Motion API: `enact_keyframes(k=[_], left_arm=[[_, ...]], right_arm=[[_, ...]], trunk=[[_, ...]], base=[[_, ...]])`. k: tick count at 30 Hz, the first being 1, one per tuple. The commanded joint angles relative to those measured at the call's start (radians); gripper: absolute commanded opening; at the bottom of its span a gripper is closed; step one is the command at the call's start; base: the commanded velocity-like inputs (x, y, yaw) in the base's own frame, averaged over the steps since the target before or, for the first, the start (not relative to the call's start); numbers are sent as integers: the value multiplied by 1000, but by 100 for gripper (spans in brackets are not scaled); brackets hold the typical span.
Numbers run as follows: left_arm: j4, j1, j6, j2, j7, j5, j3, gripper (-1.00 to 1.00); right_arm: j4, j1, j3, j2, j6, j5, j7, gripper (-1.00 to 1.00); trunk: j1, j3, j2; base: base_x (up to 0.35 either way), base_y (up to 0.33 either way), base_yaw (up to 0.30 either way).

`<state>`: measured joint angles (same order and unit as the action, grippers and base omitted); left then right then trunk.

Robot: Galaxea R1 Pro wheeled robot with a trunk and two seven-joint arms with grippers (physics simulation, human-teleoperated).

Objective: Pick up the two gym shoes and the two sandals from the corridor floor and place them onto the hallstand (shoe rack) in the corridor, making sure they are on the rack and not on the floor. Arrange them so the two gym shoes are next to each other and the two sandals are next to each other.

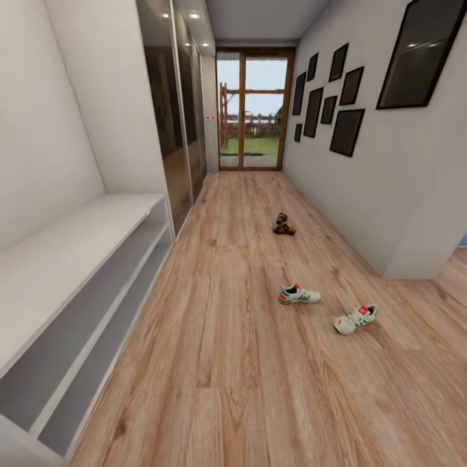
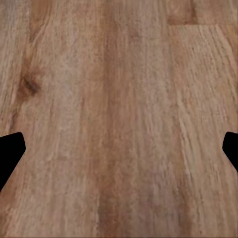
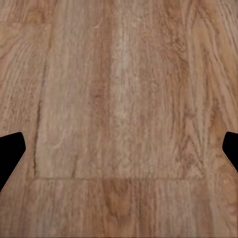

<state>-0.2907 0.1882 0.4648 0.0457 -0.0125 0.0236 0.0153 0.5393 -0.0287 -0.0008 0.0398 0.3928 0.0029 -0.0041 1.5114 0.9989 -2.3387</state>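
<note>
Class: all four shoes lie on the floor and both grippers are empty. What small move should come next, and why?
Probably roll forward toward the nearest gym shoe: it lies well ahead, and the open left gripper and right gripper face bare floor.

We note a glazed double door [image 1: 253, 111] with a brown wooden frame at the corridor's far end; through it we see green lawn and a reddish wooden structure. Along the left side runs a wardrobe with dark glossy sliding doors [image 1: 174, 123]. Recessed ceiling spotlights [image 1: 194, 15] shine above it. On the right white wall [image 1: 395, 175] we count nine black-framed pictures [image 1: 347, 131], the nearest one [image 1: 425, 52] being the largest. A small red mark shows on the wall beside the door [image 1: 210, 117].
</note>
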Motion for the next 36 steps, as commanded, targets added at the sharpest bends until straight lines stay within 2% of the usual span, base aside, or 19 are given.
enact_keyframes(k=[1,36], left_arm=[[1,1,3,0,-1,3,2,100],[1,1,3,0,-1,3,2,100]], right_arm=[[-2,0,0,0,3,0,0,100],[-8,0,-1,0,5,0,0,100]], trunk=[[0,1,0],[0,1,0]], base=[[340,0,0],[339,1,0]])
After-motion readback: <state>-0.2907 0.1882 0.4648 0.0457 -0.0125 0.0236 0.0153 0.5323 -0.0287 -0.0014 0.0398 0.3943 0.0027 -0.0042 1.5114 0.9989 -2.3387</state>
